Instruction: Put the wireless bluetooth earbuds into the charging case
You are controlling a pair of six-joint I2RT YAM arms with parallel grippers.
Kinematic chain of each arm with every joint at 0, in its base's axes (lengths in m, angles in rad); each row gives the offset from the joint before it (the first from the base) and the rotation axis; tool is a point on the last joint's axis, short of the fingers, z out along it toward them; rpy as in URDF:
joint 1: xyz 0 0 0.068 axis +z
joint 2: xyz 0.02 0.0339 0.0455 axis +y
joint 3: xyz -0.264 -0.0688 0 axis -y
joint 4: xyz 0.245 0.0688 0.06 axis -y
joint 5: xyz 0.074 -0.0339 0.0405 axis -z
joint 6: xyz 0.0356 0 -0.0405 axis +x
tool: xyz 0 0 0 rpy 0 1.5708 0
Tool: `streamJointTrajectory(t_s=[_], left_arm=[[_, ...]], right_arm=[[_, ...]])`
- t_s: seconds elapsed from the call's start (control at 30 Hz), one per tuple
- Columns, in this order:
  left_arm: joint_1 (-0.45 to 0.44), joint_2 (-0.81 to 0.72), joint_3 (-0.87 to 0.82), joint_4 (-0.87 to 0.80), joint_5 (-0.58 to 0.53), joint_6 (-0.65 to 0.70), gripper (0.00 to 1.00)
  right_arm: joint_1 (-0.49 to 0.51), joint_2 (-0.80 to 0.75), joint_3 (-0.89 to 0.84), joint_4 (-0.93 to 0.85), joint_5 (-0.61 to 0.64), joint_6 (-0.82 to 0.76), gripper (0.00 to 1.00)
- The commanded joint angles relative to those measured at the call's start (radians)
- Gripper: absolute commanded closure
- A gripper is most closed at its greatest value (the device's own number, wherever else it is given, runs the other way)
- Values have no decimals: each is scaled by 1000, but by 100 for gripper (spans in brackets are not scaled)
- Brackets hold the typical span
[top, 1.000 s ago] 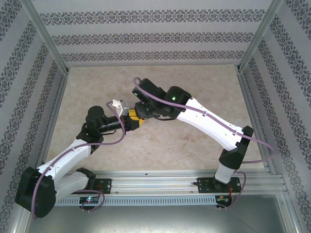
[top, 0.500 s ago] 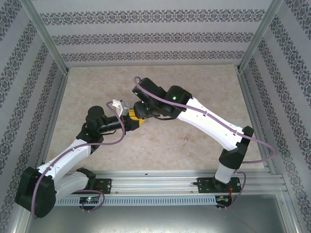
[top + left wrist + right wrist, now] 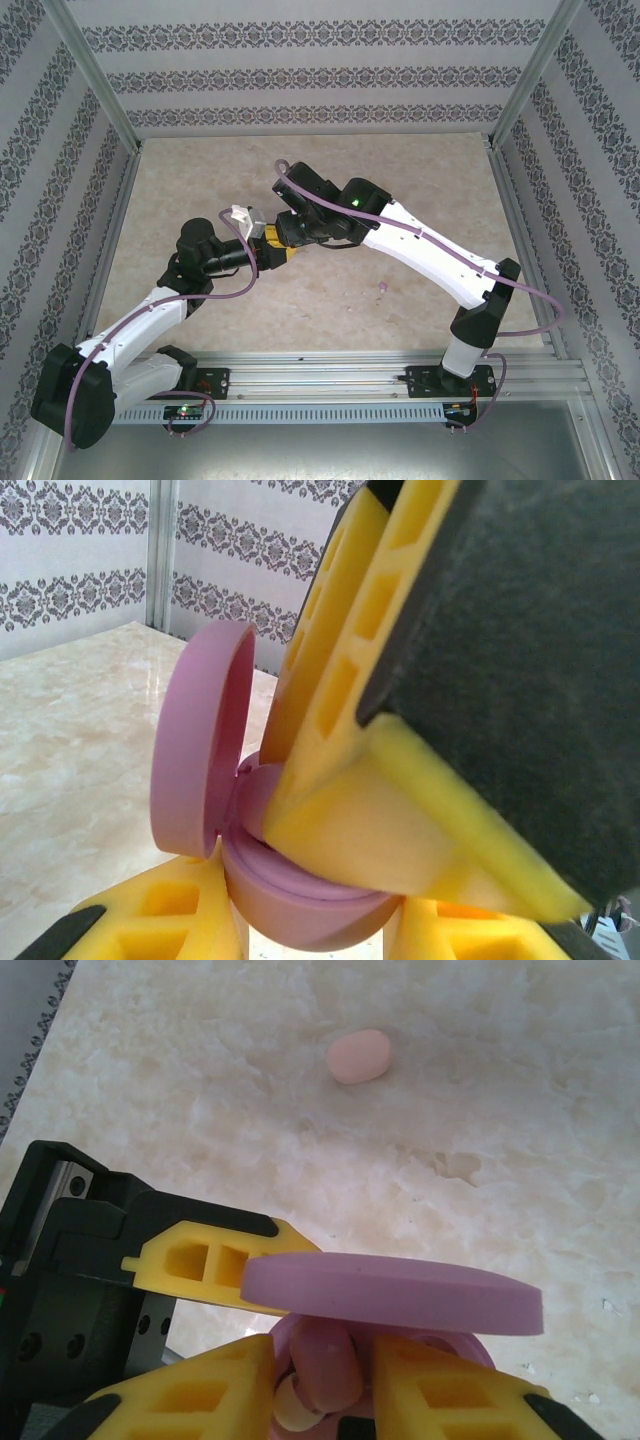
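The charging case (image 3: 300, 900) is a purple oval with its lid (image 3: 195, 740) hinged up. My left gripper (image 3: 315, 930) is shut on the case's base, holding it above the table. My right gripper (image 3: 325, 1360) reaches in from above, part open around a pale pink earbud (image 3: 328, 1368) with a whitish tip, low inside the open case behind the lid's edge (image 3: 390, 1295). In the top view the two grippers meet at centre-left, left gripper (image 3: 266, 238) against right gripper (image 3: 284, 244). A second pale pink earbud (image 3: 358, 1056) lies on the table.
The marble-patterned table (image 3: 400, 200) is boxed in by patterned walls and metal frame posts (image 3: 95, 85). A tiny purple bud (image 3: 383, 288) lies on the table to the right of the grippers. A rail (image 3: 330, 375) runs along the near edge.
The right wrist has shifted very slightly toward the left gripper. The left arm and the case have stayed still.
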Motion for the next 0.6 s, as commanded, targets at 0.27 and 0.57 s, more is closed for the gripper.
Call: streamJointTrajectory(t_s=[0.27,0.57], left_arm=[[-11,-17,11,-18,1,36,81],[-11,-15,18,-27,0,38,81]], right_arm=[[-7,-10,7,-15,33,-7,81],[4,-13,23,-37,33,-4,68]])
